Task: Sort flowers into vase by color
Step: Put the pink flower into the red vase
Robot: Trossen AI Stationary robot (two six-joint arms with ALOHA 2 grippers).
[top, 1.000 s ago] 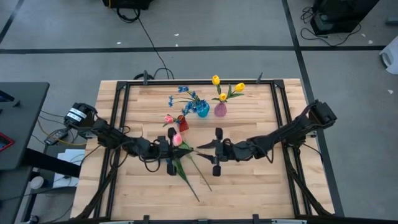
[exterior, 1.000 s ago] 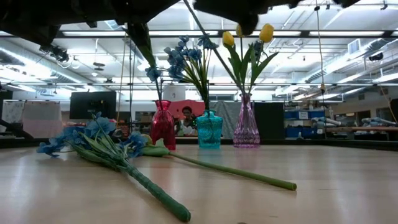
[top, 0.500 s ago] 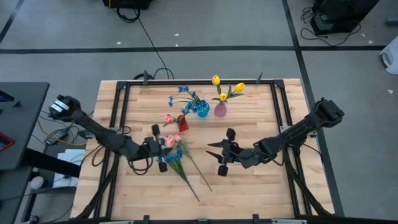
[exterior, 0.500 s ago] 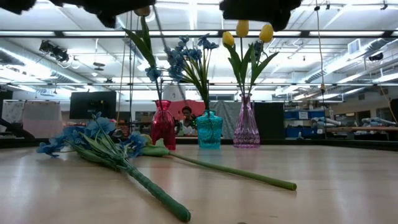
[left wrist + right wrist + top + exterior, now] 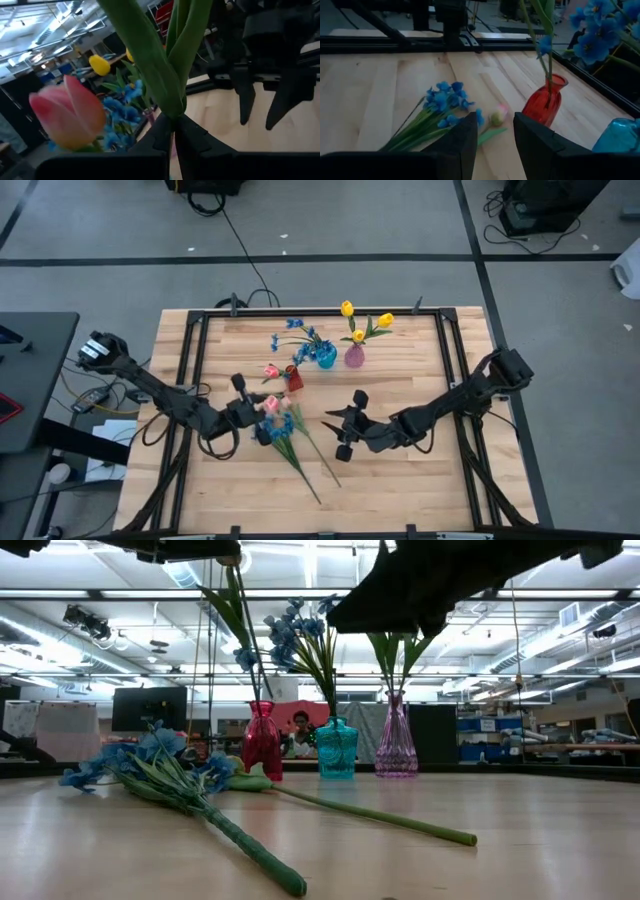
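One pink tulip pinched by left gripper; right gripper hung open. Best lifted straight, stem lowered into red vase.

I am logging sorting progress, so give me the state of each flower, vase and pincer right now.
Left pincer: shut on a pink tulip, lifted off the table.
Right pincer: open, empty.
Red vase: upright, one stem in it.
Teal vase: upright, holds blue blossoms.
Pink vase: upright, holds yellow tulips.
Blue bunch: lying on the table.
Second pink tulip: lying on the table.
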